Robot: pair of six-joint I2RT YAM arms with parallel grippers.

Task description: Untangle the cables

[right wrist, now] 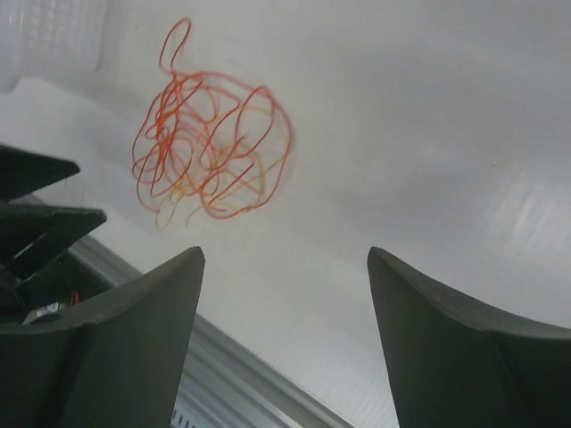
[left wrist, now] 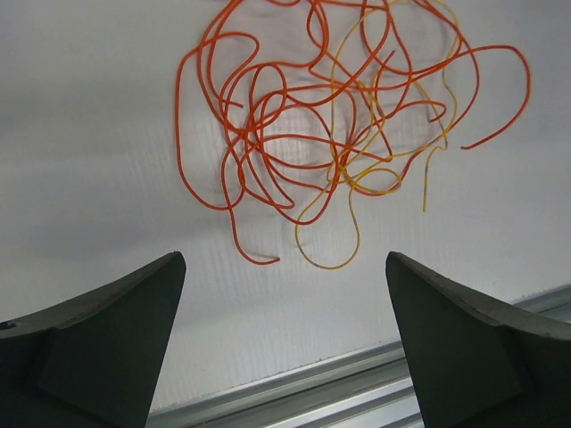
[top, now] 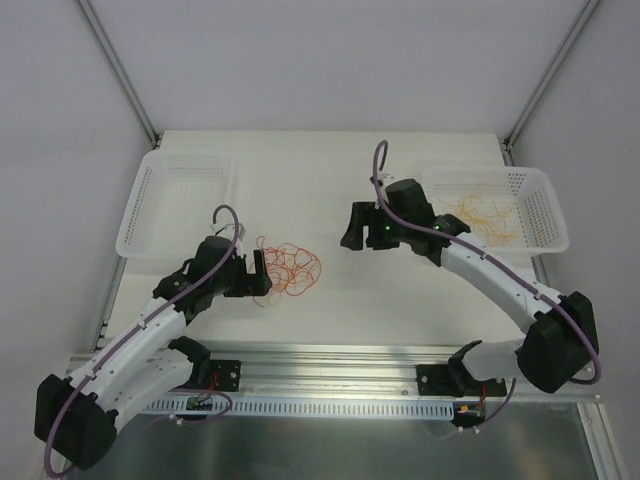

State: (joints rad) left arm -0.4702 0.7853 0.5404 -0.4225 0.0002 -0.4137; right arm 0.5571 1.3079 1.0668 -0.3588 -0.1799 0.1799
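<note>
Cables (top: 288, 267) lie just ahead of left fingers (left wrist: 107, 339), farther from right fingers (right wrist: 464, 330), both pairs spread apart.

Bright, even overhead light, shadows soft. Left wrist view crisp: cables (left wrist: 321, 134) sharp, faint shadow under them. Right wrist view softer, cables blurry, glare on table (right wrist: 526, 214) lower right.

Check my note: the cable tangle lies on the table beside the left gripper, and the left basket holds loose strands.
Wrong basket: the loose strands lie in the right basket, as the top external view shows. The cable tangle does lie on the table beside the left gripper.
</note>
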